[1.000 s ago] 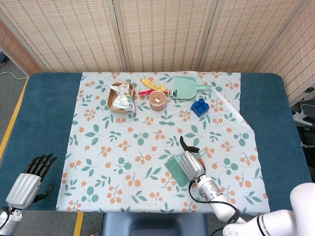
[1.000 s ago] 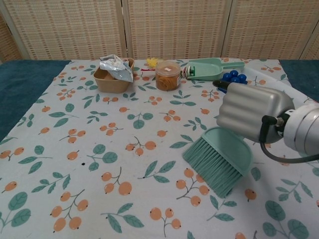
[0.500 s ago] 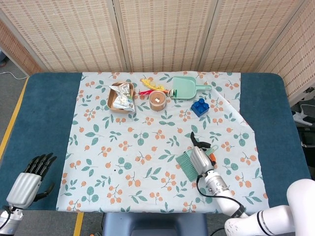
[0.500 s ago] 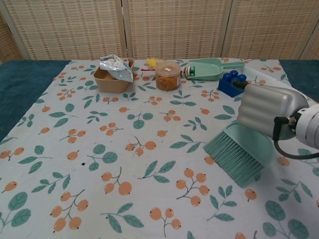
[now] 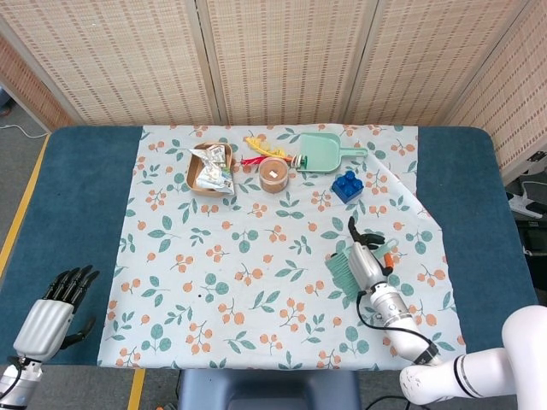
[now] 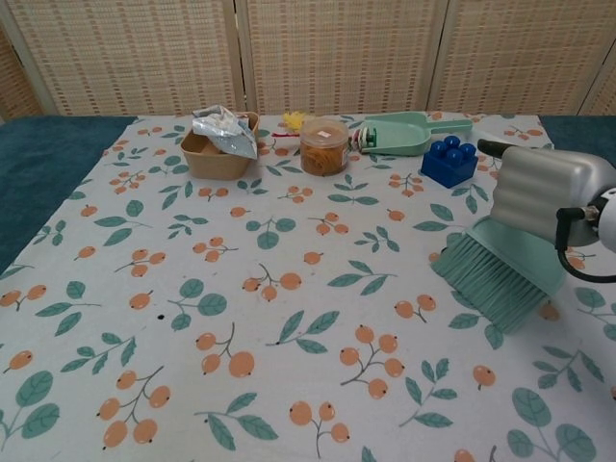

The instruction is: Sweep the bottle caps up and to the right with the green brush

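Observation:
My right hand [image 5: 369,266] [image 6: 551,196] grips the green brush [image 5: 342,272] [image 6: 491,282] at the right side of the flowered cloth. The bristles point down and left and rest on the cloth. I cannot pick out any bottle caps among the cloth's orange fruit print; a small orange spot [image 5: 390,256] shows just right of the hand. My left hand [image 5: 49,314] hangs off the table's front left corner, fingers apart and holding nothing; the chest view does not show it.
Along the far edge stand a green dustpan [image 5: 323,154] [image 6: 404,135], a blue toy brick [image 5: 346,185] [image 6: 449,164], a jar [image 5: 273,173] [image 6: 323,146] and a brown bowl with a foil wrapper [image 5: 209,168] [image 6: 217,144]. The cloth's right edge [image 5: 412,201] is folded over.
My right hand has drawn the brush across the cloth up and to the right, from the near middle toward the right side. The left hand has not moved.

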`<action>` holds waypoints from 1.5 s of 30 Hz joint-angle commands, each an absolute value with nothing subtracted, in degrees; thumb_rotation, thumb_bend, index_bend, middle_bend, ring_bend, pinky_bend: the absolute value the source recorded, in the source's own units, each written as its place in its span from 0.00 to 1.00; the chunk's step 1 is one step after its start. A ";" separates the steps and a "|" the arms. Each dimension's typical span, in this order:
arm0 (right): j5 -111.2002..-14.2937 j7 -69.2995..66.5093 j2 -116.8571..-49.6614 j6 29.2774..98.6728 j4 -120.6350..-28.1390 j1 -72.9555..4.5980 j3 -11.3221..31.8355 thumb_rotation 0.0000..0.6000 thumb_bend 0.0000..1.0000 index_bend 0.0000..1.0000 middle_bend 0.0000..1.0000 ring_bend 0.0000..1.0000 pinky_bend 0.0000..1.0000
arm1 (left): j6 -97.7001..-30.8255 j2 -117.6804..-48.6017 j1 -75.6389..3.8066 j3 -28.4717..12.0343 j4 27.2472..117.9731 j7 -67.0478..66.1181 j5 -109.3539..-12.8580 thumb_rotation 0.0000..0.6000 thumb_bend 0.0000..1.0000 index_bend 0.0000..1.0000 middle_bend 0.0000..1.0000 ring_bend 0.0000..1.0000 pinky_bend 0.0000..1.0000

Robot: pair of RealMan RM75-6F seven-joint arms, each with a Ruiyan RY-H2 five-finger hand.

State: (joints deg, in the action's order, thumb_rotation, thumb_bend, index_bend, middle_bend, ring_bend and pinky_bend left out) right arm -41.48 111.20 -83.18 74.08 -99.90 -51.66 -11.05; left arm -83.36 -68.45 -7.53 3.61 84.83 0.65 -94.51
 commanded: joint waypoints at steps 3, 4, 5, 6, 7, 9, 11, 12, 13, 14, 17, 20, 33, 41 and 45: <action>-40.81 110.83 -82.94 73.42 -97.28 -52.12 -11.99 1.00 0.50 0.98 0.79 0.48 0.00 | -83.17 -68.67 -7.54 3.53 84.72 0.24 -94.26 1.00 0.37 0.00 0.00 0.00 0.09; -40.74 110.76 -82.87 73.33 -96.76 -52.23 -12.07 1.00 0.50 0.98 0.79 0.48 0.00 | -83.14 -68.71 -7.54 3.52 84.70 0.13 -94.22 1.00 0.37 0.00 0.00 0.00 0.09; -40.61 110.67 -82.79 73.24 -96.07 -52.35 -12.13 1.00 0.50 0.98 0.79 0.48 0.00 | -83.05 -68.80 -7.56 3.50 84.67 -0.05 -94.15 1.00 0.37 0.00 0.00 0.00 0.09; -40.48 110.55 -82.74 73.12 -95.60 -52.45 -12.13 1.00 0.50 0.98 0.79 0.48 0.00 | -82.96 -68.88 -7.58 3.47 84.66 -0.23 -94.07 1.00 0.37 0.00 0.00 0.00 0.09; -40.42 110.47 -82.69 72.97 -95.06 -52.57 -12.15 1.00 0.50 0.98 0.79 0.48 0.00 | -82.85 -68.96 -7.61 3.44 84.67 -0.42 -93.97 1.00 0.37 0.00 0.00 0.00 0.09; -40.47 110.67 -82.57 72.60 -93.71 -52.91 -12.47 1.00 0.50 0.98 0.79 0.48 0.00 | -82.62 -69.12 -7.65 3.37 84.68 -0.81 -93.73 1.00 0.37 0.00 0.00 0.00 0.09; -40.39 110.83 -82.48 72.09 -92.29 -53.13 -12.89 1.00 0.50 0.98 0.79 0.48 0.00 | -82.48 -69.25 -7.65 3.31 84.63 -1.12 -93.50 1.00 0.37 0.00 0.00 0.00 0.09; -40.19 110.75 -82.47 71.87 -91.72 -53.16 -12.96 1.00 0.50 0.98 0.79 0.48 0.00 | -82.41 -69.30 -7.66 3.27 84.60 -1.23 -93.42 1.00 0.37 0.00 0.00 0.00 0.09; -40.02 110.67 -82.49 71.61 -91.08 -53.19 -13.04 1.00 0.50 0.98 0.79 0.48 0.00 | -82.34 -69.36 -7.68 3.24 84.58 -1.33 -93.32 1.00 0.37 0.00 0.00 0.00 0.09; -39.90 110.60 -82.54 71.32 -90.11 -53.22 -13.19 1.00 0.50 0.98 0.79 0.48 0.00 | -82.26 -69.42 -7.70 3.18 84.56 -1.45 -93.19 1.00 0.37 0.00 0.00 0.00 0.09; -39.73 109.83 -82.77 70.54 -87.69 -53.14 -13.34 1.00 0.50 0.98 0.79 0.48 0.00 | -82.11 -69.53 -7.72 3.11 84.51 -1.73 -92.96 1.00 0.37 0.00 0.00 0.00 0.09; -39.70 109.33 -82.96 69.79 -85.27 -53.04 -13.62 1.00 0.50 0.98 0.79 0.48 0.00 | -81.85 -69.65 -7.76 3.05 84.51 -2.09 -92.68 1.00 0.37 0.00 0.00 0.00 0.09; -40.73 107.26 -82.84 66.44 -76.80 -51.59 -15.68 1.00 0.50 0.98 0.79 0.48 0.00 | -80.86 -70.20 -7.90 2.75 84.28 -3.46 -91.42 1.00 0.37 0.00 0.00 0.00 0.09; -41.09 106.55 -82.38 64.86 -71.33 -50.23 -16.34 1.00 0.50 0.98 0.79 0.48 0.00 | -80.50 -70.53 -7.96 2.81 84.38 -4.46 -91.21 1.00 0.37 0.00 0.00 0.00 0.09; -40.99 105.77 -82.12 64.78 -69.61 -49.44 -15.84 1.00 0.50 0.98 0.79 0.48 0.00 | -80.43 -70.63 -8.00 2.75 84.45 -4.75 -91.10 1.00 0.37 0.00 0.00 0.00 0.09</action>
